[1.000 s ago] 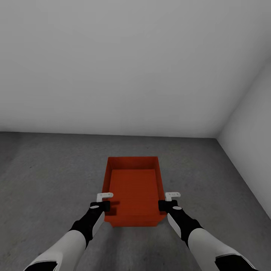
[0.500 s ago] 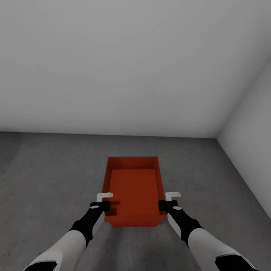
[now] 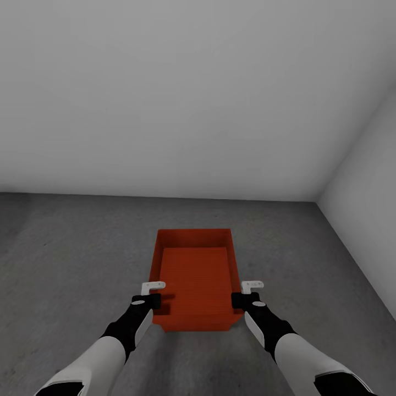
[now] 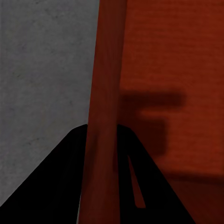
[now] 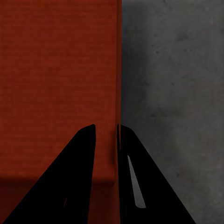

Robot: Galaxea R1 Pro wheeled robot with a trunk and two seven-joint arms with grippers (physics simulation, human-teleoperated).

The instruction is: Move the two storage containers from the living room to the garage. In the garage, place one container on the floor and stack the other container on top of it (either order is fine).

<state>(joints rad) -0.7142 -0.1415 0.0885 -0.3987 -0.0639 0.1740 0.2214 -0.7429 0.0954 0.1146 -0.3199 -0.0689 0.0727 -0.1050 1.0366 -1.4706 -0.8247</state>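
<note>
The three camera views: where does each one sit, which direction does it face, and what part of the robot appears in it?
Head view: from the robot's head, looking forward and down at the storage container on the concrete floor by the white walls; both forearms, the left gripper and the right gripper show.
Left wrist view: on the left arm, looking along its dark fingers, which straddle the container's side wall.
Right wrist view: on the right arm, its dark fingers straddling the opposite wall.
Shared: all three show the container and the floor.

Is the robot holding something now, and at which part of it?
Yes: the storage container. The left gripper pinches its left side wall and the right gripper pinches its right side wall, both near the end closest to the robot.
</note>
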